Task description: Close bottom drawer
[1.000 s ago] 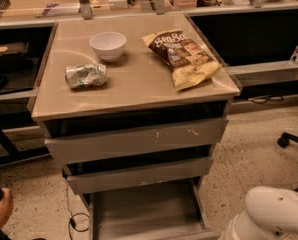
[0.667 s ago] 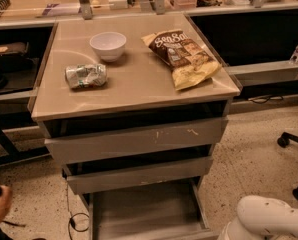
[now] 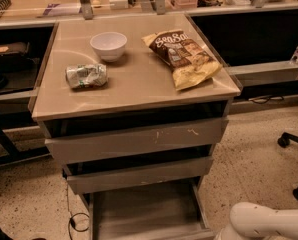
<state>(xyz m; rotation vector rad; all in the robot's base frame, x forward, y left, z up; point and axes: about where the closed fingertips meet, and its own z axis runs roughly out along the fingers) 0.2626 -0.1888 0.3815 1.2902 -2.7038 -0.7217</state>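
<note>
Gripper out of view: it sits somewhere beyond the frame, so whether it is wide, narrow or holding anything cannot be told. Only a white, rounded arm (image 3: pixel 269 221) shell shows, lying roughly level low down on the floor side, below the counter's front right corner and just right of the bottom drawer (image 3: pixel 144 209). Compared with a second ago the shell has sunk lower in the view, its top edge now clearly beneath the middle drawer (image 3: pixel 139 174) front, and it has drifted a little leftward toward the open tray. The bottom drawer is pulled well out past the counter's front edge, its flat floor and low side walls exposed; it has not shifted since the earlier view. Above it the middle drawer front and the top drawer (image 3: pixel 139 140) front with white scratches each stand slightly forward, stepped under the front edge. On the counter (image 3: pixel 139 91) nothing has moved: a white bowl (image 3: pixel 109 45) stands near the back edge, left of middle; a crushed can (image 3: pixel 86 75) lies on its side close to the left edge; a chip bag (image 3: pixel 186 56) stretches from the back middle toward the right edge. A chair base (image 3: pixel 296 164) stands on the floor beyond the right edge.
</note>
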